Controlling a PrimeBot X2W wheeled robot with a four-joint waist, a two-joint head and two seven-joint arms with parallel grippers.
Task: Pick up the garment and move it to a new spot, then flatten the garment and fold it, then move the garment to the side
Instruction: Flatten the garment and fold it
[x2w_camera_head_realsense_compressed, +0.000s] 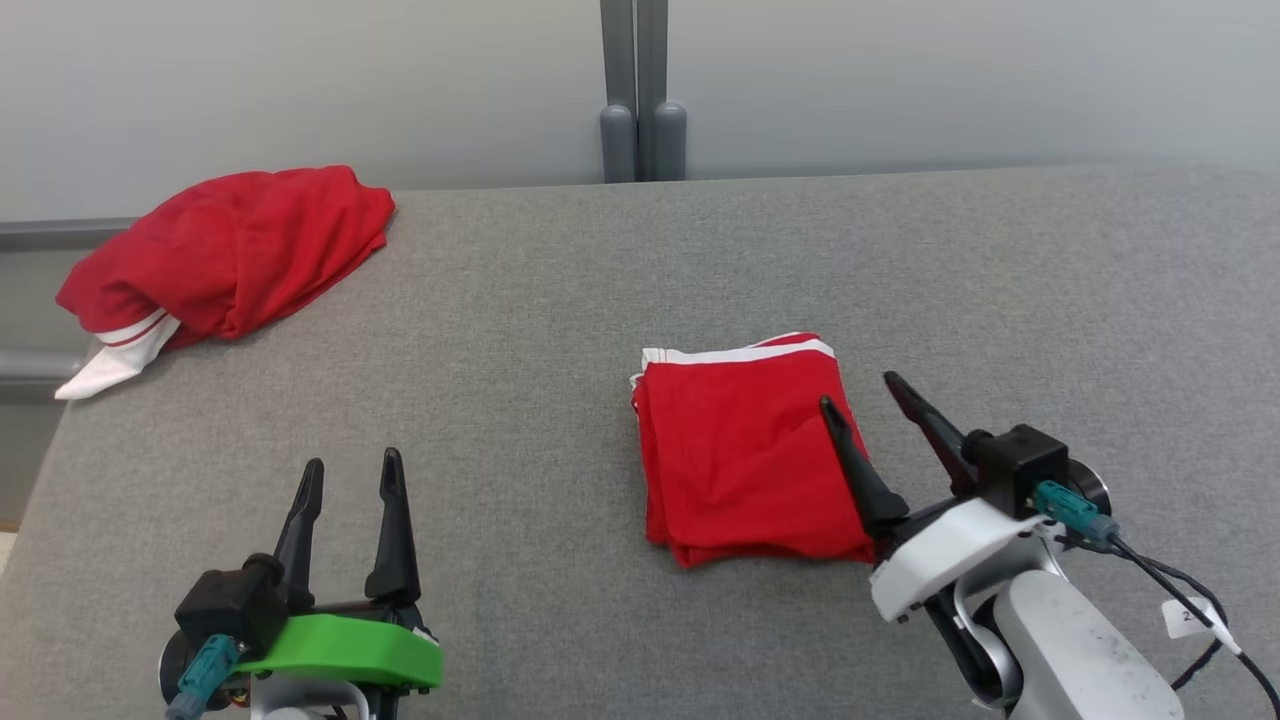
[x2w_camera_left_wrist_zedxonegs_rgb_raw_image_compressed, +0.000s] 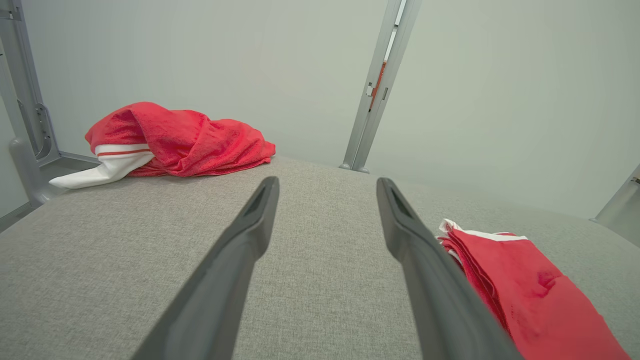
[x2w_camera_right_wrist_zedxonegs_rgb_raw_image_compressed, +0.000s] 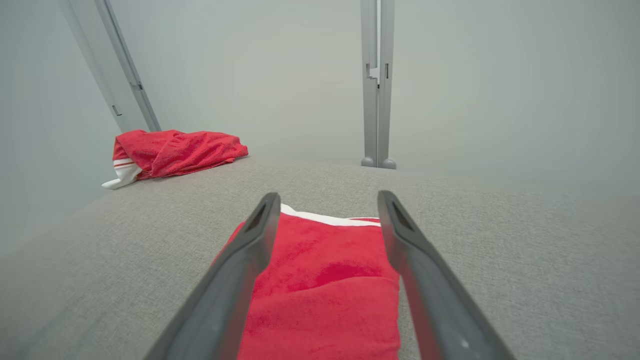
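Note:
A red garment (x2w_camera_head_realsense_compressed: 745, 450) with a white trim lies folded into a neat rectangle on the grey table, right of centre. My right gripper (x2w_camera_head_realsense_compressed: 858, 389) hovers open over its right edge, with nothing between the fingers. In the right wrist view the folded garment (x2w_camera_right_wrist_zedxonegs_rgb_raw_image_compressed: 325, 285) lies below and between the spread fingers (x2w_camera_right_wrist_zedxonegs_rgb_raw_image_compressed: 400, 235). My left gripper (x2w_camera_head_realsense_compressed: 350, 463) stands open near the table's front left, apart from any cloth. In the left wrist view the folded garment (x2w_camera_left_wrist_zedxonegs_rgb_raw_image_compressed: 530, 295) shows at the lower right, beyond the left gripper (x2w_camera_left_wrist_zedxonegs_rgb_raw_image_compressed: 327, 181).
A second red garment (x2w_camera_head_realsense_compressed: 235, 250) with a white striped cuff lies bunched at the table's far left corner, its cuff hanging over the edge. A grey post (x2w_camera_head_realsense_compressed: 640, 90) stands behind the grey table (x2w_camera_head_realsense_compressed: 1050, 300). A cable (x2w_camera_head_realsense_compressed: 1180, 590) trails from the right wrist.

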